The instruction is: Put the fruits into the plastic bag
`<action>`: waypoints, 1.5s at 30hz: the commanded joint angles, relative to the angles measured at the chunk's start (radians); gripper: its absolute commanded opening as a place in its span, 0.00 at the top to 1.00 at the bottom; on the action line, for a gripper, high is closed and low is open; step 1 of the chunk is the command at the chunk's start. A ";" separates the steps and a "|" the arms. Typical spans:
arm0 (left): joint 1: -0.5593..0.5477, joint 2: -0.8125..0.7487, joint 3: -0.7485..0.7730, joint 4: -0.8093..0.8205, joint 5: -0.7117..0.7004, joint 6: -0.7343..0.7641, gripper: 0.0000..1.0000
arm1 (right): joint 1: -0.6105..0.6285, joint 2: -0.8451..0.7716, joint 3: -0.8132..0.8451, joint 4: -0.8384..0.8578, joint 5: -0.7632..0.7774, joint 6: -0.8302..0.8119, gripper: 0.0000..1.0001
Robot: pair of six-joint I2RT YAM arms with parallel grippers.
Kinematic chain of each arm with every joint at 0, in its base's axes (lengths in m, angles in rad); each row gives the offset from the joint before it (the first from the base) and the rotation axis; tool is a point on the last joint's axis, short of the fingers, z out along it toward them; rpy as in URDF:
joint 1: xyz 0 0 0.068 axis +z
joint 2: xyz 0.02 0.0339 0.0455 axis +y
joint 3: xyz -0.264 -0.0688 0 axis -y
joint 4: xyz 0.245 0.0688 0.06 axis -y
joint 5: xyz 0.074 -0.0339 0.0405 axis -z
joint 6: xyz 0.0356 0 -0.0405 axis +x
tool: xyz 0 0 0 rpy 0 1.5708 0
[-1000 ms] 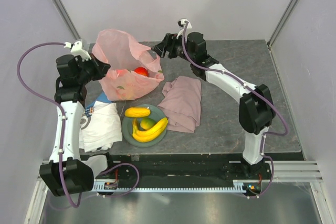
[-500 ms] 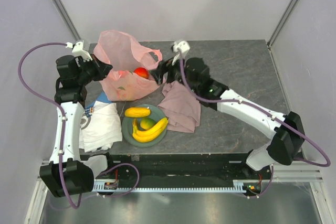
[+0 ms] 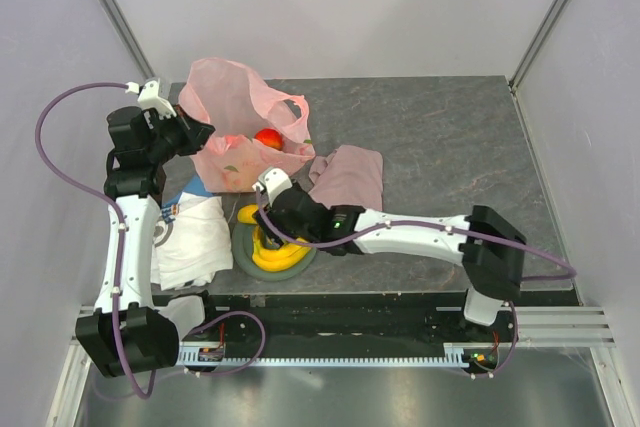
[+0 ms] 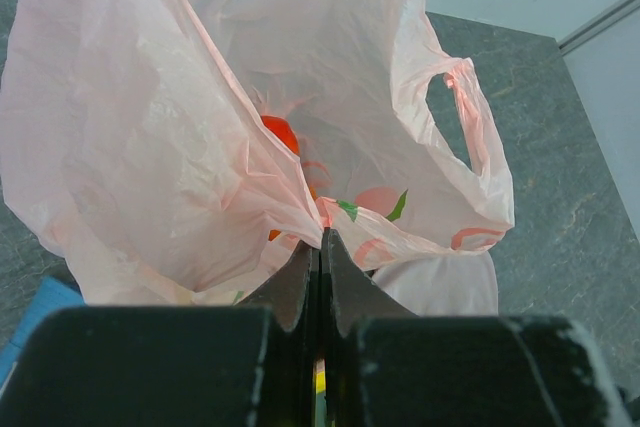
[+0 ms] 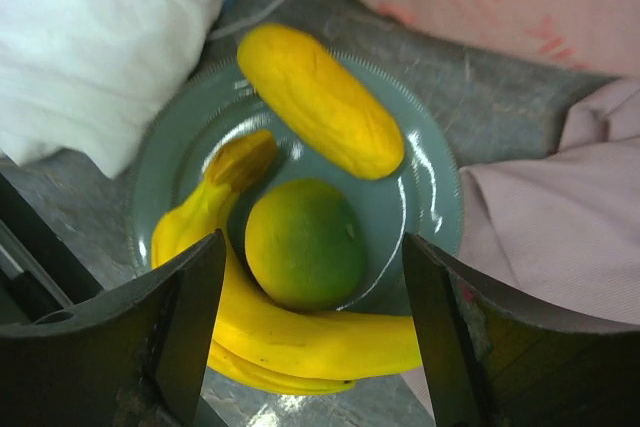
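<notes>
The pale-pink plastic bag [image 3: 240, 112] stands open at the back left, with the red round fruit [image 3: 267, 137] inside; both also show in the left wrist view, the bag [image 4: 190, 137] and the fruit [image 4: 281, 133]. My left gripper [image 3: 198, 133] is shut on the bag's rim [image 4: 322, 219]. My right gripper [image 5: 312, 247] is open just above the grey-green plate [image 5: 172, 142], its jaws either side of the small green-yellow fruit [image 5: 303, 242]. The bananas [image 5: 300, 337] curl round it, and the yellow oblong fruit [image 5: 320, 102] lies beside it. I cannot make out which fruit is the tangerine.
A dusty-pink cloth [image 3: 350, 175] lies right of the plate [image 3: 240, 255] and a white cloth [image 3: 190, 237] on its left. A blue item [image 3: 195, 189] pokes out under the white cloth. The table's front edge is just beyond the plate.
My right arm has swung from the bag's right handle down and toward the front, and now hovers over the plate. The left gripper has stayed on the bag.
</notes>
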 commanded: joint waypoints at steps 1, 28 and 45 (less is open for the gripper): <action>0.001 -0.013 -0.003 0.015 0.011 0.011 0.98 | 0.023 0.085 0.097 -0.115 0.011 0.021 0.22; 0.001 -0.016 -0.009 0.022 0.011 0.013 0.98 | 0.027 0.305 0.289 -0.303 0.056 0.098 0.23; 0.001 -0.018 -0.009 0.022 0.009 0.016 0.99 | 0.024 0.359 0.310 -0.322 0.096 0.133 0.29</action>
